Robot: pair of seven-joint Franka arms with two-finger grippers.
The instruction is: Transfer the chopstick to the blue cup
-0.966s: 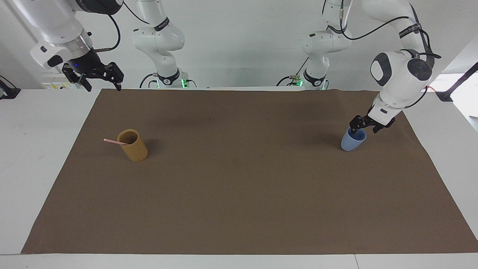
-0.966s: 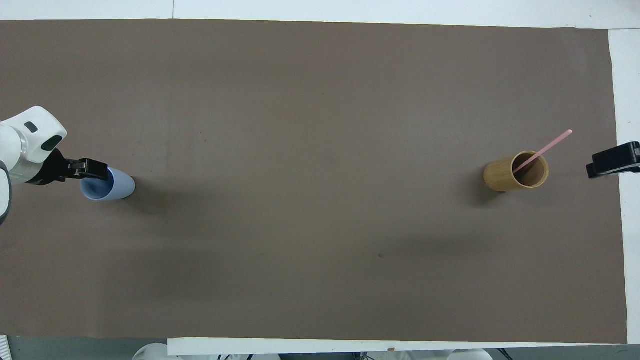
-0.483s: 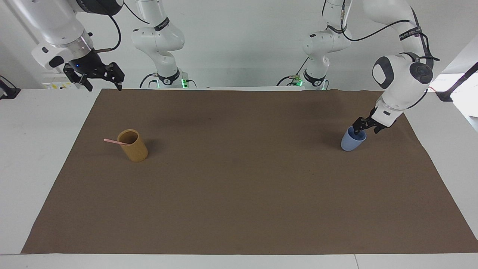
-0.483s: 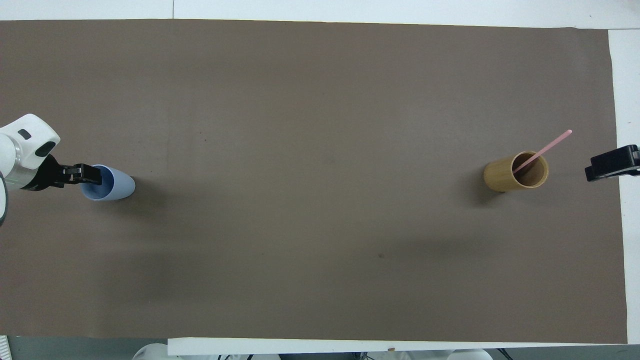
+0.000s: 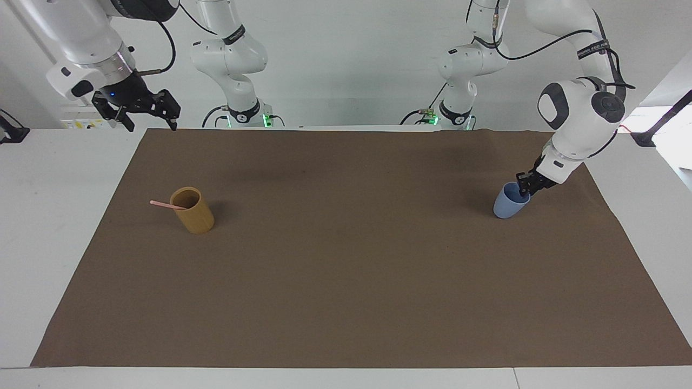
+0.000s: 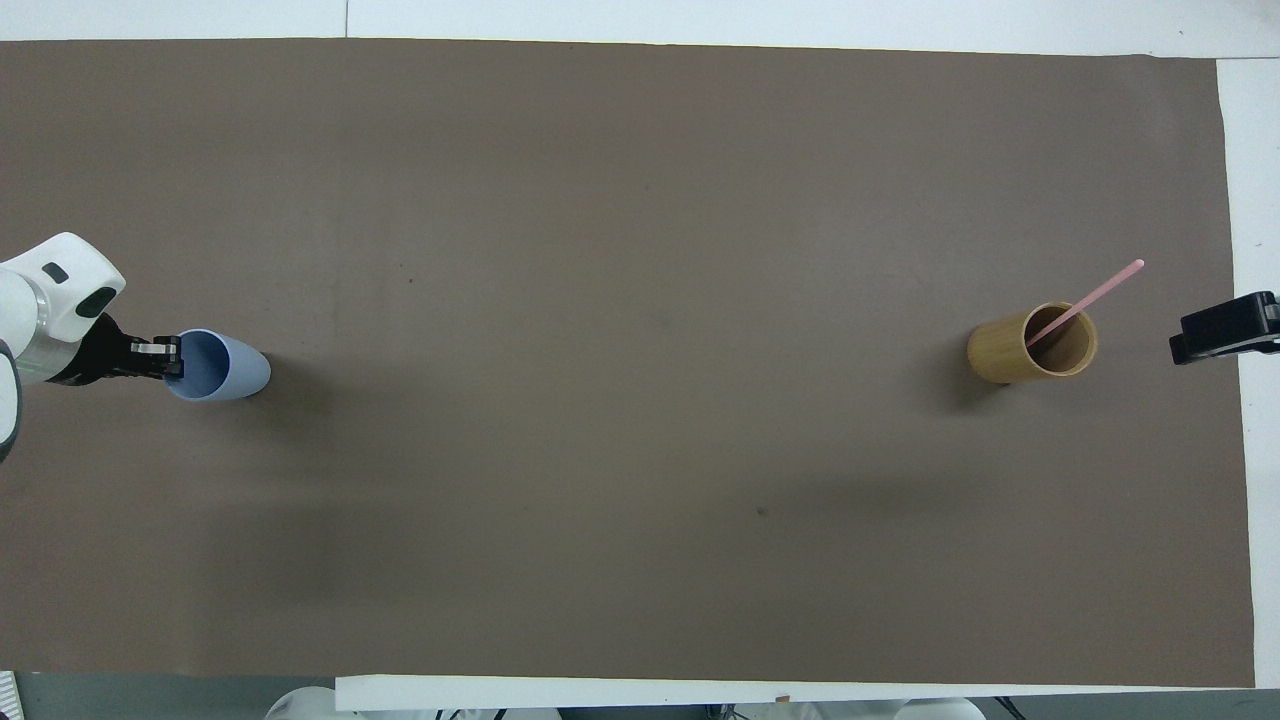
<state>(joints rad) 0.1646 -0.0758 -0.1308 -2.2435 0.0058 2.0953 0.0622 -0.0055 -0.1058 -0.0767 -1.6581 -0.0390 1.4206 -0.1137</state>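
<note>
One pale-pink chopstick (image 5: pixel 162 205) leans in a tan-yellow cup (image 5: pixel 195 215) toward the right arm's end of the mat; it also shows in the overhead view (image 6: pixel 1095 287). The light-blue cup (image 5: pixel 507 205) stands toward the left arm's end and shows in the overhead view (image 6: pixel 228 368). My left gripper (image 5: pixel 523 187) is closing on the blue cup's rim, at the rim's edge in the overhead view (image 6: pixel 165 358). My right gripper (image 5: pixel 145 114) is open and empty, raised over the mat's corner by its base; it waits.
A brown mat (image 5: pixel 346 281) covers most of the white table (image 5: pixel 48 216). The tan cup (image 6: pixel 1015 352) holds the chopstick, which sticks out over its rim toward the table's end. The right gripper's black tip (image 6: pixel 1225 328) shows at the mat's edge.
The left gripper has come down a little at the blue cup's rim, and its fingers are closing there. The right arm has hardly moved.
</note>
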